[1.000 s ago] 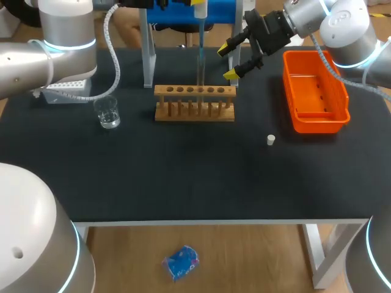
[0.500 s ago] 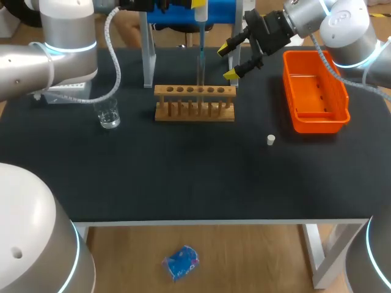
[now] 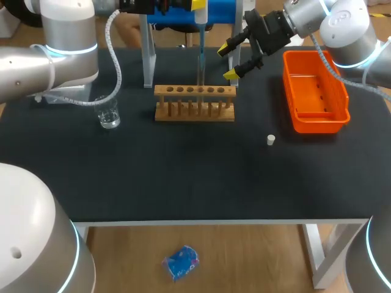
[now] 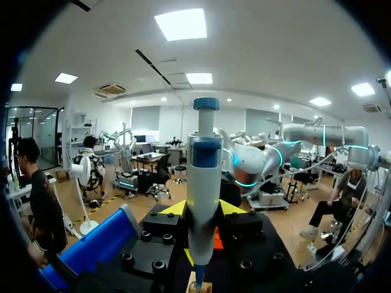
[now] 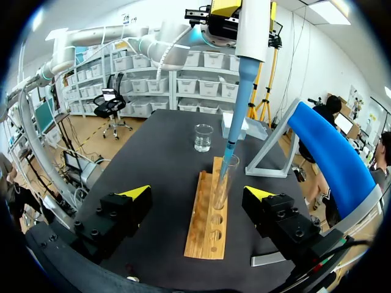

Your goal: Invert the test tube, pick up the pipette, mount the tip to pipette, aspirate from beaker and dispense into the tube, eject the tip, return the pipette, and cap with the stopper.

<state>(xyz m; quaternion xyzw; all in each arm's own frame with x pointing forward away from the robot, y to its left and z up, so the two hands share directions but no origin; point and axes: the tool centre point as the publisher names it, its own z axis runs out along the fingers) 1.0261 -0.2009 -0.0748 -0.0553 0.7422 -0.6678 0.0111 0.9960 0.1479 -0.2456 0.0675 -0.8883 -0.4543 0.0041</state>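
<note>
Over black table [image 3: 183, 183], left gripper [image 4: 203, 208] clamped on pipette [image 4: 203, 177] appears to be dispensing into test tube [image 5: 220, 194], right gripper [image 5: 197, 193] fingers apart; next, withdraw vertically, then eject tip [image 5: 228, 160]

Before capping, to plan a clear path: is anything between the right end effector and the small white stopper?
Nothing visible does. The open right end effector hovers beside the right end of the wooden test tube rack; the small white stopper lies alone on bare black tabletop.
</note>
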